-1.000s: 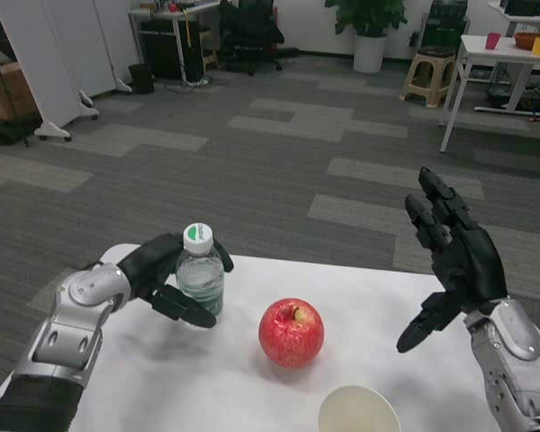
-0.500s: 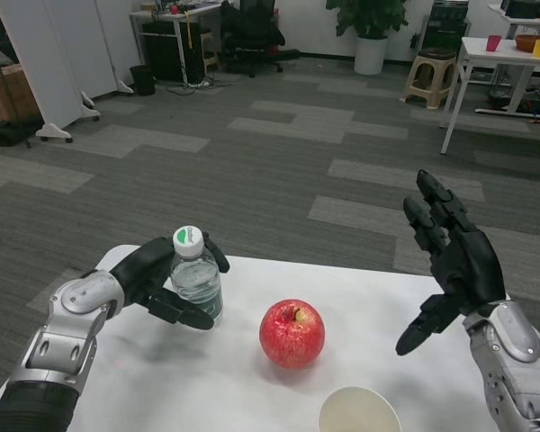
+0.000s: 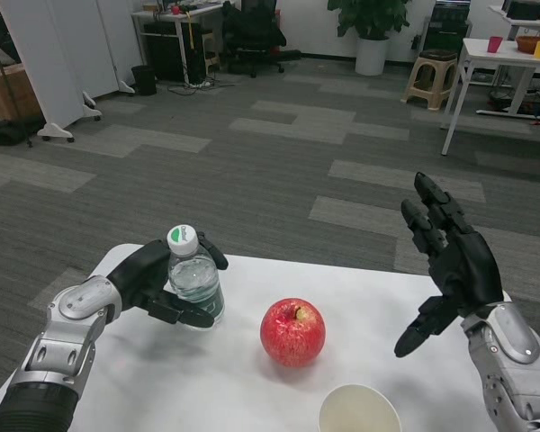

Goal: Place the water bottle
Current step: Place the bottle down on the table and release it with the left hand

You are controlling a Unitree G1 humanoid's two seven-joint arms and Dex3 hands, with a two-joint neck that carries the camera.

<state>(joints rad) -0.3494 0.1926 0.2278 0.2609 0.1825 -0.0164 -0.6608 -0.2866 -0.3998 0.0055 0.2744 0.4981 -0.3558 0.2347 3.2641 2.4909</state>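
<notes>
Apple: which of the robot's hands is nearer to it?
Left. The left hand grips the bottle just left of the apple; the right hand is raised open, farther off to the right.

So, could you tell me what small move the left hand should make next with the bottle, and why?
Probably lower it the last bit and set it upright before letting go. The left hand grips the water bottle, which leans slightly with its base at or just above the table. The apple lies apart to the right, so straight down looks clear.
</notes>
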